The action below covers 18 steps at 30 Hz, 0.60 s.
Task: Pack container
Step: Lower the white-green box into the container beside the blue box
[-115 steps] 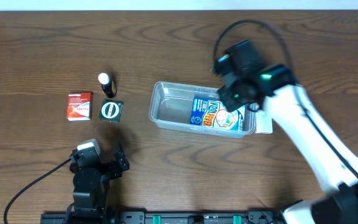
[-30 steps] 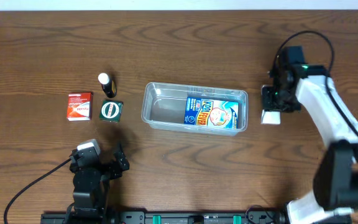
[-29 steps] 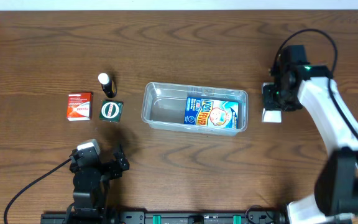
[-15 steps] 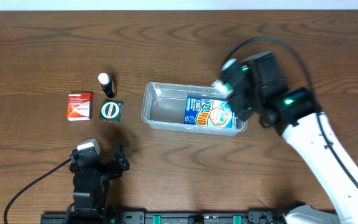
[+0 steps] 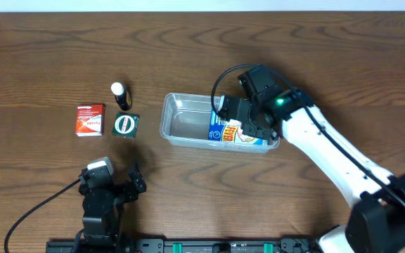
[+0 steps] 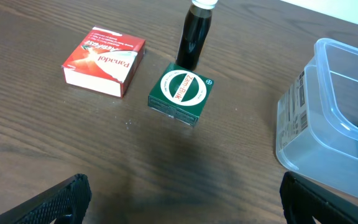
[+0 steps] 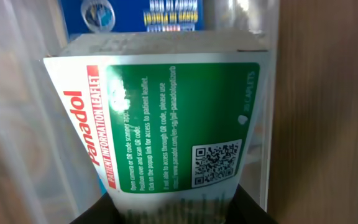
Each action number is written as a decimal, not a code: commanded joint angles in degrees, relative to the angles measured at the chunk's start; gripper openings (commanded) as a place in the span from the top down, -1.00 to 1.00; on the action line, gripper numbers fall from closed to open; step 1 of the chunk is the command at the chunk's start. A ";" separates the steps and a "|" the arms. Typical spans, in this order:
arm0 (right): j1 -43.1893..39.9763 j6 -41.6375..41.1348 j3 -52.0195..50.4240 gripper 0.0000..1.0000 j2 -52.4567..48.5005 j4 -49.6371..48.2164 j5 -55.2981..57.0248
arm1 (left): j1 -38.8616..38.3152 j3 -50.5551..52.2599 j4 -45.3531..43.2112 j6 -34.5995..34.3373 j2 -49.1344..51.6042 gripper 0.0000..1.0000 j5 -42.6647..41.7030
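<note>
Roughly, the packing looks partway done:
- The table (image 5: 48, 42) is dark wood, with the goods in two groups well apart
- The container (image 5: 169, 125) lies near the middle; its left half is bare
- The blue box (image 5: 248, 133) lies flat in its right half, so one item is packed
- The right gripper (image 5: 232, 121) hangs over the container's right half, its jaws narrowed on a white box (image 7: 173, 124) with a green panel; I cannot tell whether it touches the bottom, so it is not yet let go
- The left gripper (image 6: 182, 196) sits low near the table's front edge, jaws spread wide, holding nothing
- Three things wait outside, left of the container: a red box (image 5: 90, 119), a green square box (image 5: 126, 125) just beside it, and a small dark bottle (image 5: 120, 95) standing upright behind
</note>
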<state>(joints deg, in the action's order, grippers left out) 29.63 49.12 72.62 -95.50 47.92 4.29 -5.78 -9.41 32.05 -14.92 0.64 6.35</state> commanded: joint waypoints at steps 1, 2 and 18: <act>-0.74 6.54 0.46 0.38 -1.88 -0.55 3.10 | 0.24 0.85 -0.04 0.74 0.02 -0.96 0.07; -0.90 7.34 0.46 0.33 -2.25 -0.59 3.19 | 0.24 0.85 -0.04 0.74 0.02 -0.96 0.07; -1.73 -2.54 1.51 -0.35 -1.68 -8.00 6.21 | 0.24 0.87 -0.04 0.74 0.02 -0.96 0.07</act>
<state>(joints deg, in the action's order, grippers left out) 27.62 53.06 72.64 -99.26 40.25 9.39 -5.78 -9.41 32.08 -14.92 0.64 6.35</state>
